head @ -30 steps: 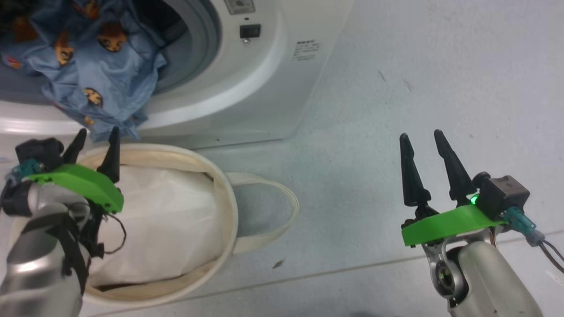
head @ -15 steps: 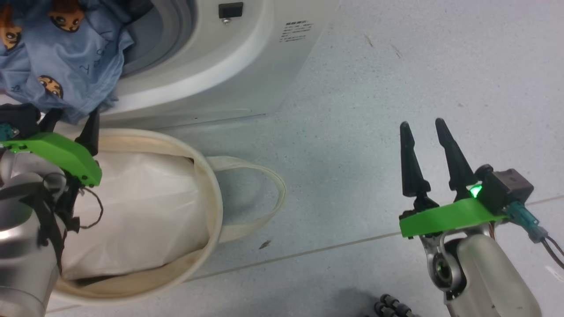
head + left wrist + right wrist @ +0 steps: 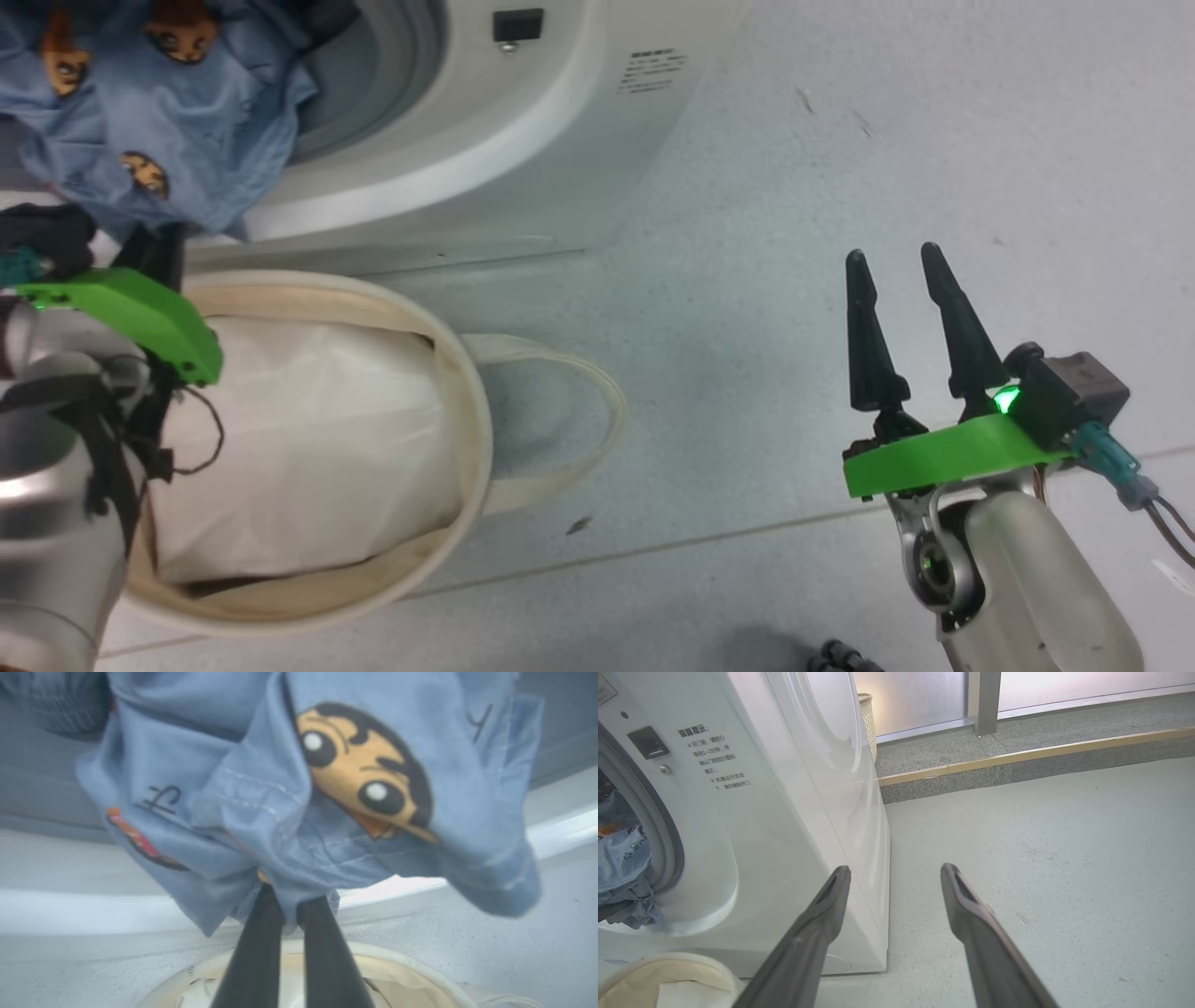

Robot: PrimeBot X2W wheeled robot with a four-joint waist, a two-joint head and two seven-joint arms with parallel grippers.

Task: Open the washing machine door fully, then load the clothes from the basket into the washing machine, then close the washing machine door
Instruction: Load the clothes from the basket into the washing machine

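**A:** Where's the laundry sitting?

**B:** The soft light-blue garment printed with brown-orange cartoon faces (image 3: 289, 812) spills out of the mouth of the white front-loading washing machine (image 3: 523, 149), at the upper left of the head view. Its lower edge droops over the lip, just above the round cream canvas basket (image 3: 471, 411). (What shows in the basket is plain white padding (image 3: 308, 439), not clothing.)

**A:** And the grippers?

**B:** The left gripper (image 3: 290, 900) is pinched together on the lowest fold of the hem, centre-bottom of the left wrist view. The right gripper (image 3: 892, 252) has its fingers apart and holds nothing. It sits over the grey floor (image 3: 794, 187) at the lower right.

**A:** How will that cloth behave?

**B:** I'd judge it light, thin and limp. It will drape, fold and trail rather than keep any shape. It isn't fragile or slick, but a single thin layer could slide out of a narrow pinch. A bunched fold or stitched seam gives the surer hold, and that is roughly where the pinch sits.

**A:** Any risk?

**B:** The loose tail could snag on the grey rubber gasket (image 3: 411, 65) or flop back out, so the hanging part probably needs lifting high and pushing deep.
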